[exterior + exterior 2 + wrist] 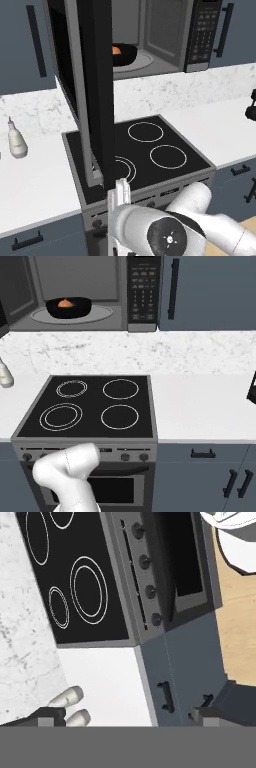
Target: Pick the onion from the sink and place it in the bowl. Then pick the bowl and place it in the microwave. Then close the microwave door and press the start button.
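Observation:
The microwave (75,291) stands open above the counter, its keypad panel (142,291) on the right. On the turntable inside sits the black bowl (69,307) with the orange-brown onion (65,303) lying in it; the same bowl (124,54) and onion (116,50) appear past the door in the left base view. The microwave door (97,90) swings far out toward me, edge-on. My gripper (127,717) hangs low in front of the range, open, with nothing between its fingertips (50,715). The sink is out of view.
A black four-ring cooktop range (90,406) with front knobs (145,562) lies under the microwave. A white bottle (16,142) stands on the left counter. A dark object (251,107) sits at the right edge. Grey cabinets with dark handles (165,697) run below.

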### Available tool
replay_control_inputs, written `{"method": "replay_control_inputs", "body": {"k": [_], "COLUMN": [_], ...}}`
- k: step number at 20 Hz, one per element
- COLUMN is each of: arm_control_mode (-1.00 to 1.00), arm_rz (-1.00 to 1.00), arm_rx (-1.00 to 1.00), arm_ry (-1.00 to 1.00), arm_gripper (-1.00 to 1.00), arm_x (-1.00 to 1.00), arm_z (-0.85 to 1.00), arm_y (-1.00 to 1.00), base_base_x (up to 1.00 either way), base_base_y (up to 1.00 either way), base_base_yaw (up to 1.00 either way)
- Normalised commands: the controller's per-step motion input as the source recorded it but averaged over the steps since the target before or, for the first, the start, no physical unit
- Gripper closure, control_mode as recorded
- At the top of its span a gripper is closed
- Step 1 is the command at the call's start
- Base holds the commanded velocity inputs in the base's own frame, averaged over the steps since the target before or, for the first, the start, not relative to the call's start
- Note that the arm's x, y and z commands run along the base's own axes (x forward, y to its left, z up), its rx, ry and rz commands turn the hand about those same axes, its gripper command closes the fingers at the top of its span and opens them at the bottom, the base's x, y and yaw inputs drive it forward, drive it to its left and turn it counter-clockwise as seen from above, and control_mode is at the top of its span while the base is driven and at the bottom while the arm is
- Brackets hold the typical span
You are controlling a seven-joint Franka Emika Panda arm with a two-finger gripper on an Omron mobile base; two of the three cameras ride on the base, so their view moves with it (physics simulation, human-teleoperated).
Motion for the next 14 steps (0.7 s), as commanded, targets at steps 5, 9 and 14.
{"method": "replay_control_inputs", "body": {"k": [5, 9, 14], "arm_control_mode": [-1.00, -1.00, -1.00], "arm_rz": [0.00, -0.03, -0.07], "arm_rx": [-0.12, -0.14, -0.08], "arm_ry": [-0.05, -0.04, -0.01], "arm_gripper": [-1.00, -1.00, -1.00], "arm_x": [-0.37, -0.05, 0.00], "arm_z": [0.08, 0.61, 0.98], "arm_y": [0.85, 0.96, 0.59], "base_base_x": [0.00, 0.00, 0.00], "base_base_y": [0.00, 0.00, 0.00], "base_base_yaw": [0.00, 0.00, 0.00]}}
